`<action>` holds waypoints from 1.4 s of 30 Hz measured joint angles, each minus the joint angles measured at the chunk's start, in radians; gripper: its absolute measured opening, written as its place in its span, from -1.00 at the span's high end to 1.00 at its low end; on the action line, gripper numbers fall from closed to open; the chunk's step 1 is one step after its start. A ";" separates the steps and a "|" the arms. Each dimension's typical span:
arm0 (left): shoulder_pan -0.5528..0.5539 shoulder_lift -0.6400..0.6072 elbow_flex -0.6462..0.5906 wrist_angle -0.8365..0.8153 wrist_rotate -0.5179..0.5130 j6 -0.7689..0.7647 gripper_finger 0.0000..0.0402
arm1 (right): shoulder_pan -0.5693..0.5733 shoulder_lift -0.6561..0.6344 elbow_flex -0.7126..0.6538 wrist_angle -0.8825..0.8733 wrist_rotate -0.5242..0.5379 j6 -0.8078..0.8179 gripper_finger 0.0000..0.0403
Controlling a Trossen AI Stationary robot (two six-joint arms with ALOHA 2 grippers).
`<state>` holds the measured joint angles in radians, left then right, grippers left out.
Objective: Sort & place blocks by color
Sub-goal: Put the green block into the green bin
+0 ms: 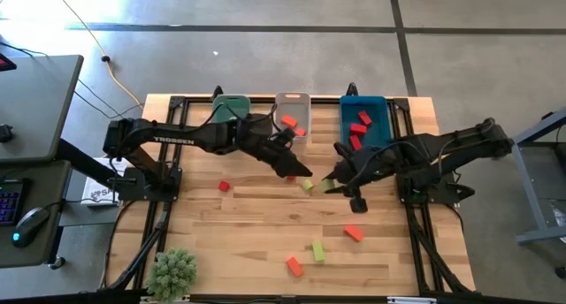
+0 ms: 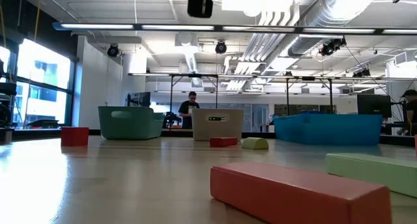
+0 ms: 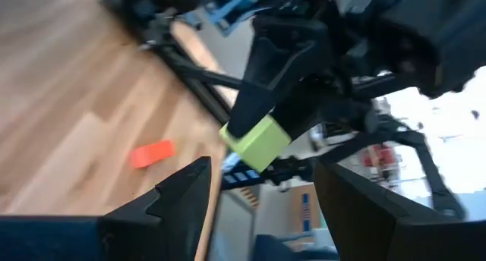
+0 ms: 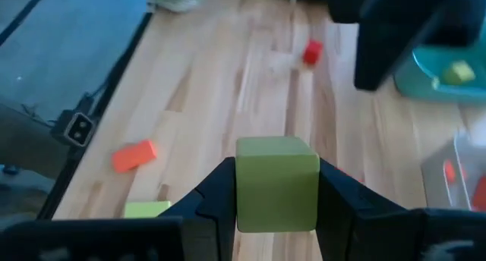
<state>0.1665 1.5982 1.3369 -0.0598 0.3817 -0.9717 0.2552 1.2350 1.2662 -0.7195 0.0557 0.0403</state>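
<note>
My right pincer (image 4: 277, 187) is clamped on a yellow-green cube (image 4: 276, 183) lifted off the bench (image 1: 256, 224), held out toward my part-open left pincer (image 3: 262, 189) just opposite, likely handing it over for the green bin (image 1: 232, 108).

Green bin (image 1: 232, 107) contents mostly hidden by left arm.
</note>
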 joint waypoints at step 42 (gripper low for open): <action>0.004 0.000 0.000 0.485 -0.064 -0.072 -0.11 | 0.025 0.020 0.306 0.073 0.313 -0.312 0.48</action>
<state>0.1702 1.5982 1.3369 0.4255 0.3174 -1.0439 0.2805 1.2550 1.5723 -0.6469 0.3691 -0.2715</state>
